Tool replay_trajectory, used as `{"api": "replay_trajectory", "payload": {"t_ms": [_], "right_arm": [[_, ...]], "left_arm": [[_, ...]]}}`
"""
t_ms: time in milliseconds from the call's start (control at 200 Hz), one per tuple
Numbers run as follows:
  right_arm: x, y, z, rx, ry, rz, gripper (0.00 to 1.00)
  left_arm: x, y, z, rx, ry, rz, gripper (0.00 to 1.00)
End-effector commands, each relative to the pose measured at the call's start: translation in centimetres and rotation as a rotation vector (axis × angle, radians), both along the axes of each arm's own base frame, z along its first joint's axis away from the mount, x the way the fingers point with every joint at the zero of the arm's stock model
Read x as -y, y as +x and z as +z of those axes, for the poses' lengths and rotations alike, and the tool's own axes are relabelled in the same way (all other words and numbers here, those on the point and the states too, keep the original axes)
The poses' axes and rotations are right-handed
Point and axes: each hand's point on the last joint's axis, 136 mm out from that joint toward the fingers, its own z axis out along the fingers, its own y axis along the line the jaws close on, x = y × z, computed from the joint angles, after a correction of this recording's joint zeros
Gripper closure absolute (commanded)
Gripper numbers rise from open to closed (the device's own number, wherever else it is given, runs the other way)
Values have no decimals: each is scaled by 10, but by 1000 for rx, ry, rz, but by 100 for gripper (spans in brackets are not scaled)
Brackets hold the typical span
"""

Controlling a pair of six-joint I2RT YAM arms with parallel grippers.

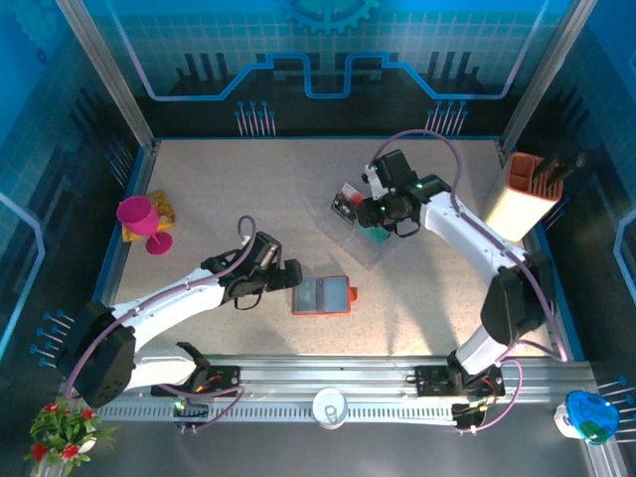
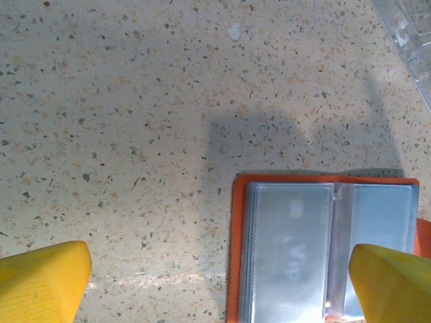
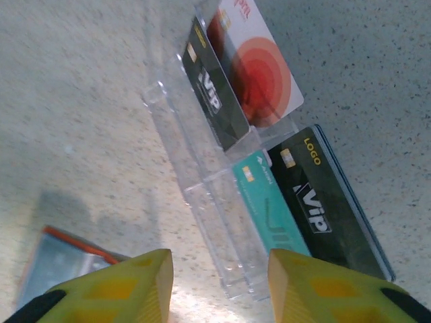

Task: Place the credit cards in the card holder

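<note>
**A:** Where is the card holder [image 1: 321, 295]?

**B:** Lying open on the surface [image 1: 199, 179], clear sleeves up. It is just beside the left tool [image 1: 288, 275], whose fingers are spread wide with nothing between them.

**A:** And the credit cards [image 1: 346, 202]?

**B:** In the clear tray [image 3: 195, 168], near the holder. A white card [image 3: 262, 81] with red rings and a black card [image 3: 212, 101] lean together in one section. A teal card [image 3: 269, 208] and a second black card [image 3: 323, 202] lie side by side in the next.

**A:** The right tool [image 3: 219, 266]?

**B:** Above the tray, fingers parted, pinching nothing.
</note>
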Motion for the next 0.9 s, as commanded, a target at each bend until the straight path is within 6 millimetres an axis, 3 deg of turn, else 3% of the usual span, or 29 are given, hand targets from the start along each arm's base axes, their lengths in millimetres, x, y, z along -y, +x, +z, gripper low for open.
{"api": "replay_trajectory", "payload": {"t_ms": [0, 245, 895], "right_arm": [[16, 2, -10, -38, -138, 46, 62], [18, 17, -26, -53, -230, 73, 70], [10, 24, -62, -108, -291, 108, 68]], "left_arm": [[4, -2, -2, -6, -1, -26, 1], [4, -3, -3, -14, 3, -24, 1], [4, -2, -5, -21, 6, -21, 1]]}}
